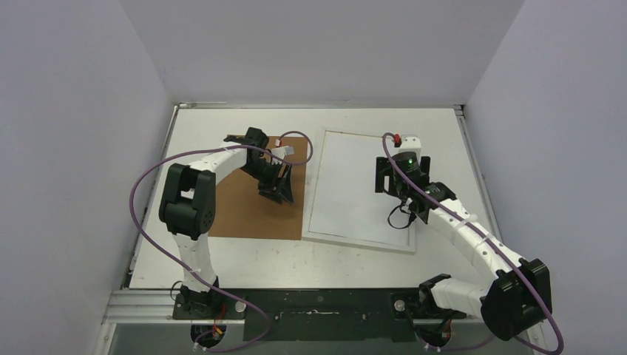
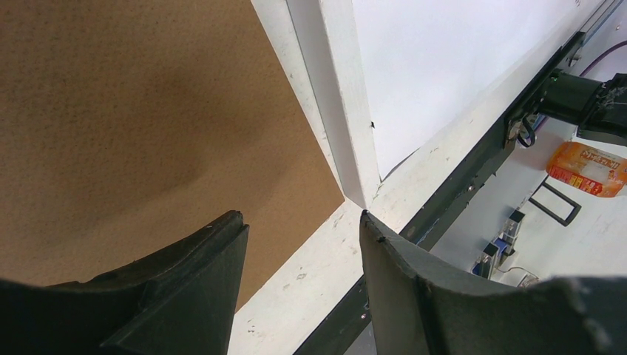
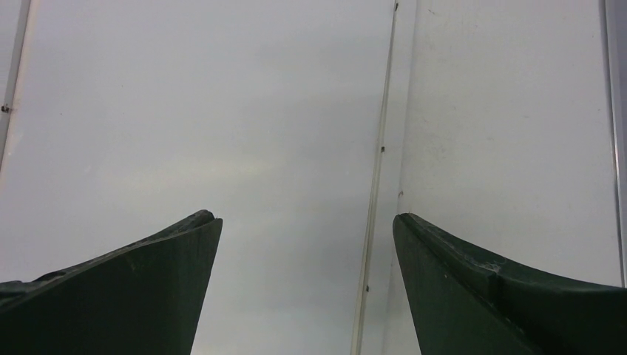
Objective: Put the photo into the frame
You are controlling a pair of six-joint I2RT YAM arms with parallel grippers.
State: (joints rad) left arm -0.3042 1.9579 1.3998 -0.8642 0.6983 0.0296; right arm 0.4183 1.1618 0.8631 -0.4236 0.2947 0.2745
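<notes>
The frame (image 1: 313,201) lies flat on the table right of centre, with a narrow white border; it also shows in the left wrist view (image 2: 346,111). A plain white sheet (image 1: 355,185) fills its middle. No sunset print shows in any view. My left gripper (image 1: 281,194) is open and empty, above the right edge of the brown backing board (image 1: 244,211), its fingers framing the board's near corner and the frame's corner (image 2: 303,229). My right gripper (image 1: 395,185) is open and empty over the frame's right side, a thin seam running between its fingers (image 3: 307,218).
The brown backing board (image 2: 133,111) lies flat, left of the frame and almost touching it. Bare white table (image 2: 310,274) runs along the front. The dark base rail (image 1: 318,303) marks the near edge. An orange packet (image 2: 588,168) lies off the table.
</notes>
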